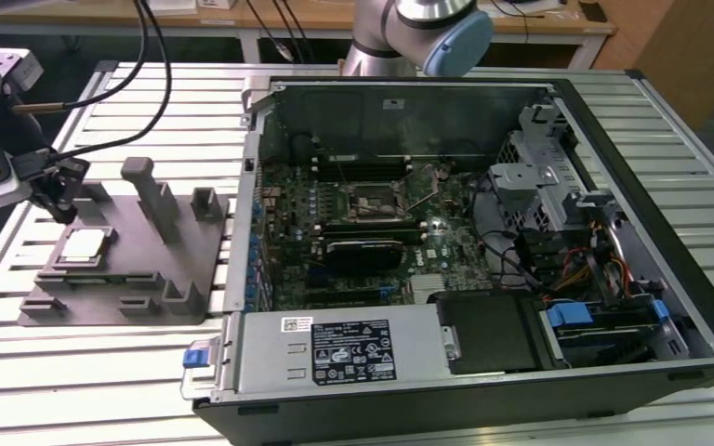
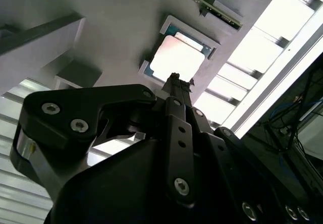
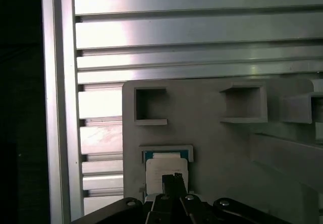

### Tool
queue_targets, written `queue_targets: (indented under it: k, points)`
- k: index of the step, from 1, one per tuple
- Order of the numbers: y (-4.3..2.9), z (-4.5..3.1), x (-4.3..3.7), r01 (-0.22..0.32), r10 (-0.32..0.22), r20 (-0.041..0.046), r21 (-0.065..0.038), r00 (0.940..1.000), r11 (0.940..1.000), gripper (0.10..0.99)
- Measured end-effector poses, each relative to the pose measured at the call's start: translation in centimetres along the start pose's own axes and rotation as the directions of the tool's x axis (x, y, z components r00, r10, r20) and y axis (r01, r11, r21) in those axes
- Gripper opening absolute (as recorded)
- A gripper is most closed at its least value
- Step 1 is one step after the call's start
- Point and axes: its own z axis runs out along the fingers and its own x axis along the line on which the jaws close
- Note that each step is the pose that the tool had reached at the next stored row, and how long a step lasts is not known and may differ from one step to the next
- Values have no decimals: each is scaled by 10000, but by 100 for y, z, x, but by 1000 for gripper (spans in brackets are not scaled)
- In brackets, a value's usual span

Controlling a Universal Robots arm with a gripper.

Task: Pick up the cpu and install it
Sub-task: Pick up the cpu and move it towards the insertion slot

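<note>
While the cpu (image 1: 85,244) lies flat in a shallow square recess of the grey fixture (image 1: 146,279) on the slatted bench (image 1: 97,372), the gripper (image 1: 57,209) hangs close above it with its fingertips drawn together and nothing between them. In both wrist views the dark tip lines up over one edge of the pale metal lid rather than its middle: the gripper (image 2: 174,78) overlaps the rim of the cpu (image 2: 176,57) in the second wrist view, and the gripper (image 3: 174,177) covers the nearer edge of the cpu (image 3: 164,166) in the first. From the exterior view the tip appears apart from the chip, not resting on it.

Several things could go wrong here, as I judge it. Closed fingers coming down would press on the lid instead of straddling it, and might scratch it or tip it in the recess. The recess walls sit tight around the chip, so fingers set slightly off would land on the fixture's rim and miss the edges. A thin, smooth part held by narrow edges could slip or twist in the grasp. The socket (image 1: 374,198) sits deep inside the open computer case (image 1: 605,307), at the exterior view's right, well apart from the fixture, so a crooked hold would carry into the seating and could damage the contacts.
</note>
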Motion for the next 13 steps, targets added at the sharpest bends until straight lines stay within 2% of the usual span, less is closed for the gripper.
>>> queue_targets:
  k: [13]
  points:
    - [-27, 196, 27, 0, 0, -3, 3, 10000, 10000, 106]
